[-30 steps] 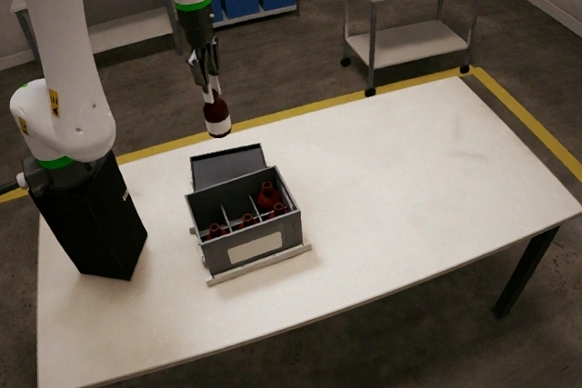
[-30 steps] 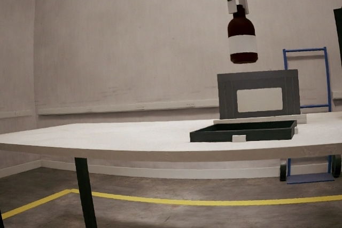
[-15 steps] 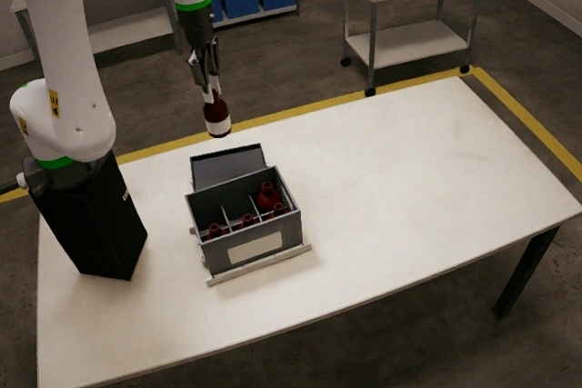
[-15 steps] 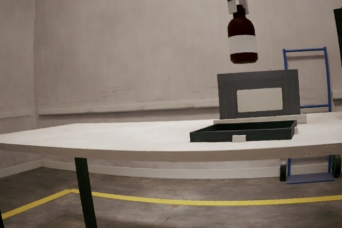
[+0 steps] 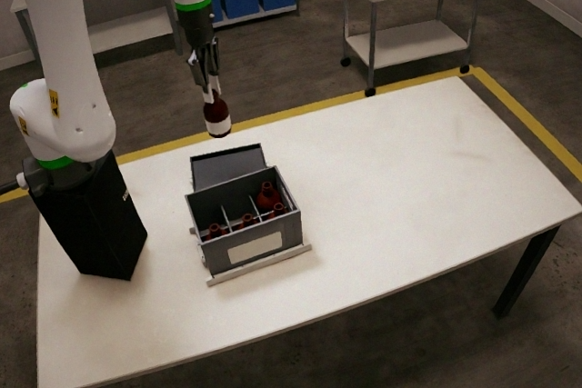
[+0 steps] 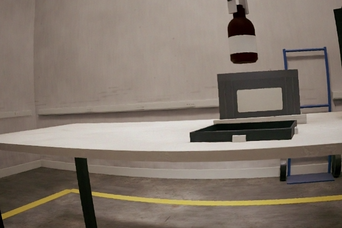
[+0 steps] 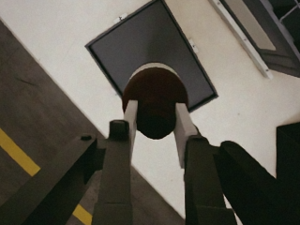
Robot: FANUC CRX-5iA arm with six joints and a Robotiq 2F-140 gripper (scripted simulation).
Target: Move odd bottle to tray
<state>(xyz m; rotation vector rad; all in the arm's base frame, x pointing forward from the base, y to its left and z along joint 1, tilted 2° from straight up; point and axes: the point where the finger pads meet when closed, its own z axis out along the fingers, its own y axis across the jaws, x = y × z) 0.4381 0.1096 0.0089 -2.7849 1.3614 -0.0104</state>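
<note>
The end effector (image 5: 210, 93) (image 6: 239, 3) (image 7: 156, 115) pinches the neck of a brown bottle (image 5: 217, 116) (image 6: 242, 41) (image 7: 156, 94) hanging under it, with the dark tray (image 5: 228, 166) (image 6: 215, 136) (image 7: 152, 42) below on the white surface (image 5: 399, 177) (image 6: 124, 137) (image 7: 234, 117) and, beyond the tray, the gray crate (image 5: 254, 246) (image 6: 226, 97) (image 7: 284, 62) with four bottles.

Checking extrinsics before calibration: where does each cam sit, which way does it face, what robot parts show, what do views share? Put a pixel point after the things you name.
Top: high beside the table, looking obliquely down at the gray divided crate (image 5: 255, 244) (image 6: 226, 104); white arm (image 5: 70, 45), black pedestal and gripper (image 5: 211, 93) (image 6: 238, 6) (image 7: 156, 115) show.
Exterior: low, near tabletop height, facing the wall across the shallow black tray (image 5: 229, 167) (image 6: 215, 136) (image 7: 152, 39); fingers and an arm sliver show.
Wrist: on the gripper, looking down past its fingers.
Top and exterior share the held brown bottle (image 5: 216, 111) (image 6: 241, 28) (image 7: 155, 89), crate and tray.
</note>
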